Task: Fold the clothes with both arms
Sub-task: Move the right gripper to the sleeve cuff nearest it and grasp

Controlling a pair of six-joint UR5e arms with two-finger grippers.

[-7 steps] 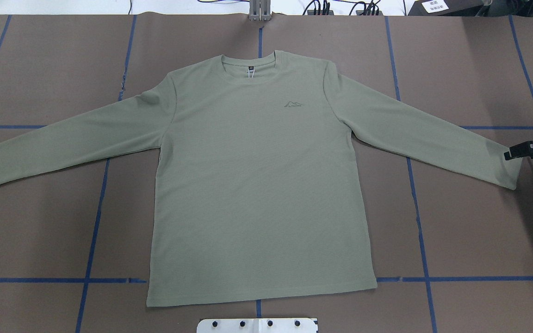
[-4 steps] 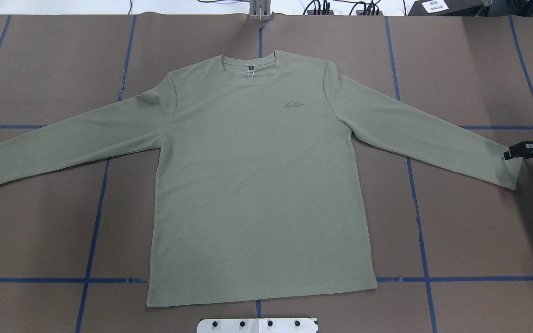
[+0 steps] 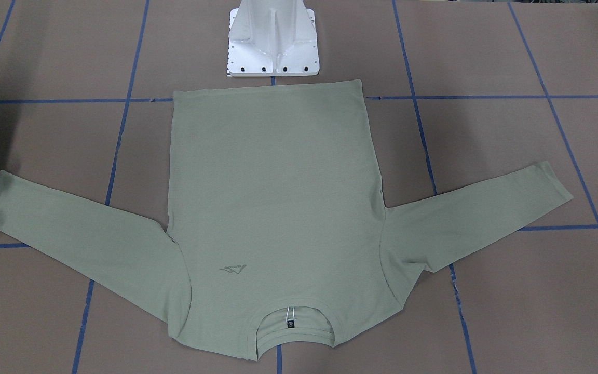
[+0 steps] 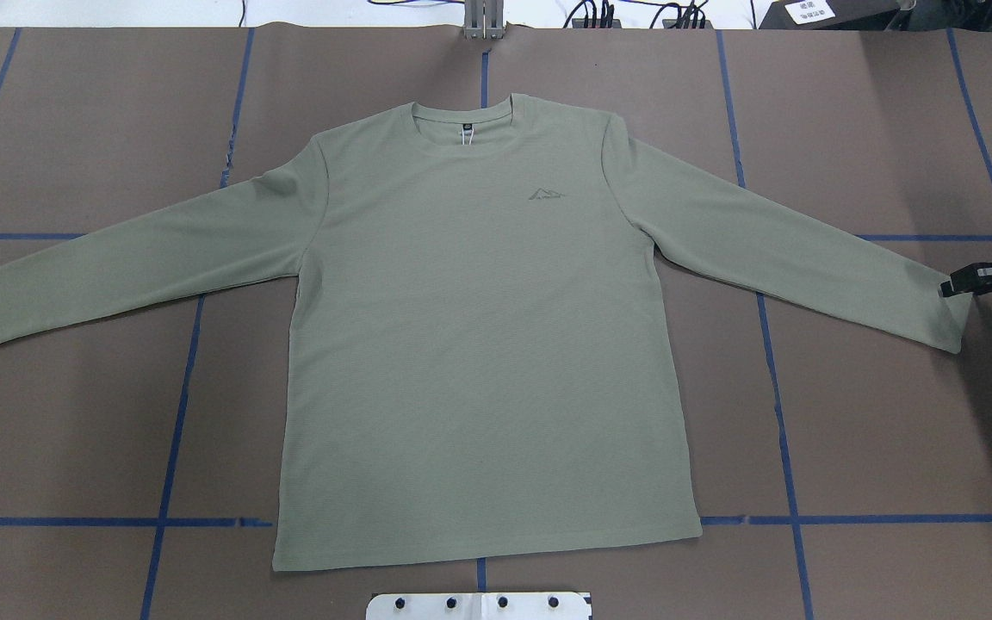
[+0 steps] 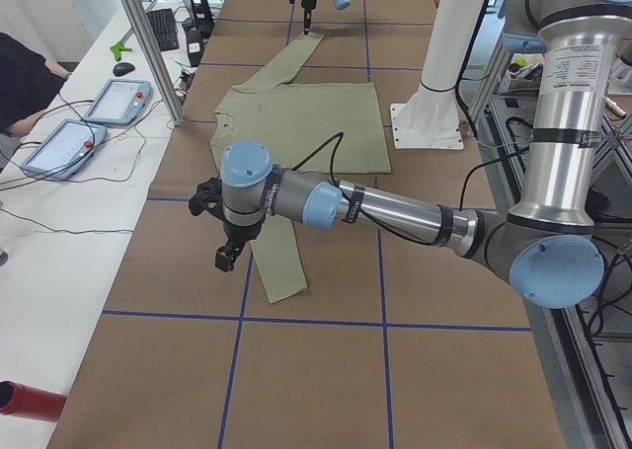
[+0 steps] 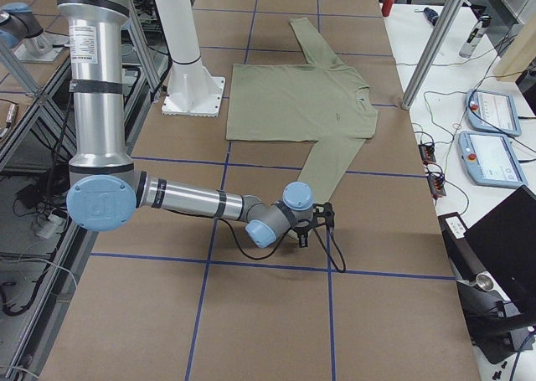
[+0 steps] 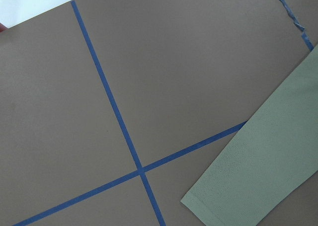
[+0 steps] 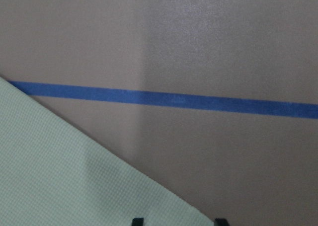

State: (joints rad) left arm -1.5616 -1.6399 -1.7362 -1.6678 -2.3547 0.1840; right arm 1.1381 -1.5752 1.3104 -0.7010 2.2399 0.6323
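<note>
One shirt [image 4: 479, 344] lies flat, chest up, on the worktop [image 4: 892, 430]. On the right gripper [image 4: 961, 284] the fingers [image 8: 137, 221] stand spread at the cuff [image 4: 948, 325], probably straddling its edge; they should pinch both layers squarely. The left gripper [image 5: 227, 257] is above the table, holding nothing; whether its fingers are spread I cannot tell.

This is a robotics lab. The counter [image 4: 892, 430] is covered in brown paper and ruled into large squares with blue tape [image 4: 170, 448]. A white metal pedestal [image 3: 273, 41] is bolted down at its edge. The left arm [image 5: 395, 209] and the right arm [image 6: 188, 198], silver tubes with light blue joint caps, reach low over the paper. Aluminium posts [image 5: 148, 44] frame the rig. On a white side counter [image 5: 39, 271] lie two teach pendants [image 5: 118, 101] with red stop buttons, a keyboard [image 5: 164, 30], a mouse [image 5: 122, 68], loose black cables [image 4: 591, 12] and a laptop [image 6: 511, 239].
</note>
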